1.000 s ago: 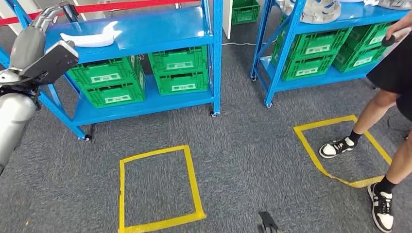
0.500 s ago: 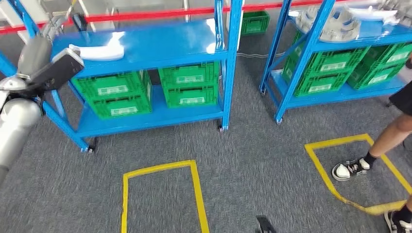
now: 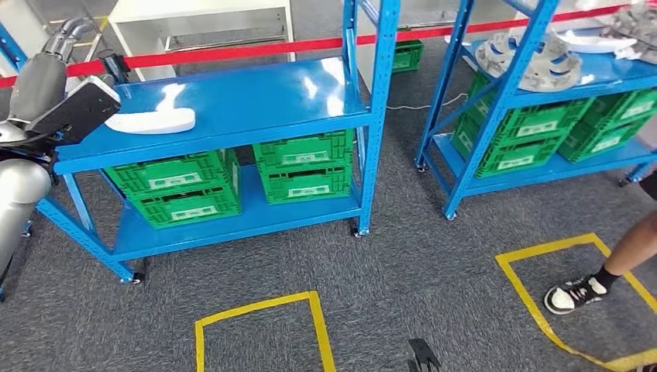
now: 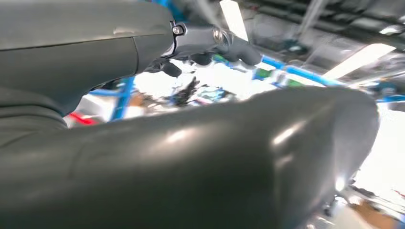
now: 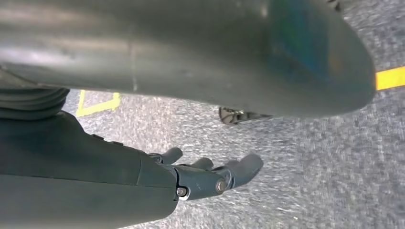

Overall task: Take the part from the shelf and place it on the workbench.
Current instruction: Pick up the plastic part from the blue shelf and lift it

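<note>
A flat white part (image 3: pixel 151 120) lies on the upper level of the left blue shelf (image 3: pixel 232 97), near its left end. My left arm is raised at the left, its wrist box (image 3: pixel 76 108) level with that shelf and just left of the part. My left hand (image 4: pixel 210 40) holds nothing, with its dark fingers stretched out, apart from the part. My right hand (image 5: pixel 210 174) hangs low over the grey carpet, fingers loosely spread and holding nothing.
Green crates (image 3: pixel 232 178) fill the lower level. A second blue shelf (image 3: pixel 542 93) at the right carries grey round parts (image 3: pixel 527 54) and more crates. Yellow tape squares (image 3: pixel 259 333) mark the carpet. A person's leg and shoe (image 3: pixel 577 293) stand at the right. Red barrier tape (image 3: pixel 232 51) runs behind.
The whole picture has shifted: the camera has tilted up and the shelves sit lower in view. The person's legs have gone further right. My left arm stays raised by the shelf.
</note>
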Controlling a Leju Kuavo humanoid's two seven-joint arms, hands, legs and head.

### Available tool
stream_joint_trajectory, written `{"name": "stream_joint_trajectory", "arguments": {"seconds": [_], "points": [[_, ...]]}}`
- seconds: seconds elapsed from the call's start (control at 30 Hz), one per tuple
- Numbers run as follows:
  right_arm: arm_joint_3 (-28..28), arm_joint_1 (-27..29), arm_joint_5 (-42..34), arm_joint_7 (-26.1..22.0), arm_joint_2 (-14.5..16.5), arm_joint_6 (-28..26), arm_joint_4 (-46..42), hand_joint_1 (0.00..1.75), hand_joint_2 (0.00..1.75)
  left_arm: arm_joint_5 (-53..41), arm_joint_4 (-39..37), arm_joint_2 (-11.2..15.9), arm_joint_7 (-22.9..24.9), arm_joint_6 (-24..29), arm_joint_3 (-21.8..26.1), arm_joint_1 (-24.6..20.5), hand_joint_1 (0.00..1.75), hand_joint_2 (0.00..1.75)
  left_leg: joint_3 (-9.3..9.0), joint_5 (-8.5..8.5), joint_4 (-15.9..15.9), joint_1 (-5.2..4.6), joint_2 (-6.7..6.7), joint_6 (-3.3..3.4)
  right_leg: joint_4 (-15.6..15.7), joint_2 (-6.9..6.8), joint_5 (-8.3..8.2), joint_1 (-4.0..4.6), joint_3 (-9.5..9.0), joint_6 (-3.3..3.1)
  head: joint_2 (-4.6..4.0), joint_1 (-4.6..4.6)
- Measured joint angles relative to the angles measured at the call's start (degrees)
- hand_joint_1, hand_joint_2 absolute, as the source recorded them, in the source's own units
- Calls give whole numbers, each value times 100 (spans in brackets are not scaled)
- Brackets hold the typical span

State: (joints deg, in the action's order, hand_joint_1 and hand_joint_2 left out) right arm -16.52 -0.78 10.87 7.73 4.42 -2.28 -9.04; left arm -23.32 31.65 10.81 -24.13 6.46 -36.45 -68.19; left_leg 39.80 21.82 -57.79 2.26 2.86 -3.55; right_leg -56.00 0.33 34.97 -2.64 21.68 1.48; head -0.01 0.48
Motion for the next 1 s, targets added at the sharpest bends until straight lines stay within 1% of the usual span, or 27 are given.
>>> {"name": "stream_joint_trajectory", "arguments": {"seconds": [0.03,0.07,0.1,0.13,0.17,0.2,0.23,0.3,0.33,0.37,0.4,0.43,0.47,0.5,0.53,0.57,0.63,0.67,0.7,0.73,0.77,0.8,0.83,0.87,0.93,0.97,1.0], "points": [[0,-5,15,2,-3,14,-7,0,0,5,33,15,0,-9,-1,-28,0,0,-61,23,-41,-5,-26,64,-29,-17,-37,3,-68,53,0,3],[0,-17,28,3,-7,30,-12,0,0,12,64,28,0,-11,-1,-58,0,0,-130,40,-42,-6,-89,136,-190,-31,-150,-6,-51,87,0,20],[0,-31,39,5,-10,44,-14,0,0,20,80,38,-3,-13,0,-83,0,0,-208,59,-36,-11,-132,202,-496,-36,-302,-14,88,94,0,39],[0,-45,48,13,-14,54,-14,0,0,30,82,46,-2,-17,0,-90,0,0,-302,94,-35,-23,-162,265,-873,-39,-384,-17,321,86,0,62],[1,-51,54,23,-14,62,-14,0,0,38,84,49,-2,-24,-1,-63,0,0,-387,159,-31,-44,-191,319,-1264,-38,-375,-7,633,71,0,84],[1,-49,58,36,-13,65,-14,0,0,43,83,50,-1,-31,-2,-17,0,0,-476,241,-24,-70,-222,358,-1562,-35,-220,20,954,55,1,93],[2,-40,60,49,-10,65,-13,0,0,49,82,47,-2,-37,-4,39,0,0,-573,331,-17,-101,-258,384,-1728,-34,51,57,1246,35,1,100],[4,-15,61,54,-5,56,-12,0,0,64,76,38,-5,-43,-7,134,0,0,-802,534,-9,-175,-320,416,-1667,-32,591,140,1691,-48,1,106],[4,-1,61,50,-3,51,-12,0,0,77,72,31,-6,-42,-8,165,0,0,-929,644,-8,-214,-337,427,-1463,-29,632,189,1835,-117,1,108],[4,11,61,41,-3,47,-12,0,0,88,65,23,-6,-41,-8,192,0,0,-1058,758,-4,-253,-347,439,-1167,-24,402,246,1940,-213,1,109],[4,31,61,29,-16,45,-11,0,0,96,47,23,-6,-39,-8,223,0,0,-1188,871,0,-283,-353,448,-847,-2,-151,310,1992,-322,0,100],[4,49,63,14,-27,45,-10,0,0,102,28,11,-7,-34,-8,256,0,0,-1301,981,5,-305,-374,445,-558,25,-735,372,1996,-414,0,89],[4,63,67,-2,-36,45,-9,0,0,106,13,3,-10,-29,-9,286,0,0,-1391,1075,26,-314,-391,430,-370,30,-1209,418,1956,-474,0,75],[4,66,72,-17,-45,44,-10,0,0,112,4,1,-14,-19,-10,304,0,0,-1469,1125,23,-313,-408,404,-278,36,-1481,449,1893,-509,0,63],[4,45,76,-28,-41,45,-12,0,0,128,11,-6,-23,-11,-11,296,0,0,-1476,1101,-46,-312,-421,368,-241,26,-1475,459,1820,-522,1,60],[4,18,80,-32,-41,45,-14,0,0,157,18,1,-37,-5,-9,276,0,0,-1394,998,-238,-309,-415,333,-216,11,-1420,447,1740,-537,1,63],[3,-30,86,-29,-44,46,-16,0,0,241,21,12,-82,-12,5,259,0,0,-974,697,-933,-310,-394,267,-114,12,-1325,400,1550,-590,0,62],[3,-43,90,-21,-46,46,-16,0,0,289,14,16,-102,-39,12,288,0,0,-709,671,-1279,-297,-383,237,-61,12,-1268,370,1435,-607,0,61],[2,-49,92,-12,-47,46,-16,0,0,339,5,20,-118,-85,16,338,0,0,-479,788,-1513,-277,-373,206,-25,16,-1202,347,1323,-617,0,58],[2,-53,92,-3,-48,46,-16,0,0,385,-1,22,-126,-141,19,399,0,0,-293,1030,-1625,-247,-368,170,-4,25,-1129,322,1218,-613,-1,60],[1,-49,93,10,-47,46,-16,0,0,426,-5,24,-133,-201,21,462,0,0,-147,1304,-1635,-218,-360,129,5,38,-1044,297,1113,-591,0,56],[1,-43,93,24,-45,45,-16,0,0,456,-4,24,-139,-249,24,518,0,0,-52,1496,-1542,-192,-350,89,3,52,-955,270,1010,-564,0,57],[0,-37,93,34,-42,44,-16,0,0,471,3,24,-146,-283,26,566,0,0,-6,1522,-1344,-168,-340,49,-7,65,-860,244,908,-533,0,56],[0,-31,93,46,-39,43,-16,0,0,478,15,25,-153,-311,27,606,0,0,-3,1326,-1035,-144,-329,14,-25,75,-760,220,808,-500,0,55],[0,-24,93,60,-34,40,-14,0,0,481,42,31,-161,-350,28,685,0,0,-41,465,-315,-104,-303,-9,-100,99,-565,195,674,-429,0,52],[0,-25,93,65,-33,37,-12,0,0,481,62,32,-159,-373,29,731,0,0,-57,105,-97,-103,-290,19,-146,112,-470,193,650,-383,1,49],[0,-25,93,65,-33,35,-10,0,0,482,95,32,-156,-393,30,781,0,0,-52,-104,-12,-109,-283,70,-179,122,-393,196,643,-332,1,47]]}}
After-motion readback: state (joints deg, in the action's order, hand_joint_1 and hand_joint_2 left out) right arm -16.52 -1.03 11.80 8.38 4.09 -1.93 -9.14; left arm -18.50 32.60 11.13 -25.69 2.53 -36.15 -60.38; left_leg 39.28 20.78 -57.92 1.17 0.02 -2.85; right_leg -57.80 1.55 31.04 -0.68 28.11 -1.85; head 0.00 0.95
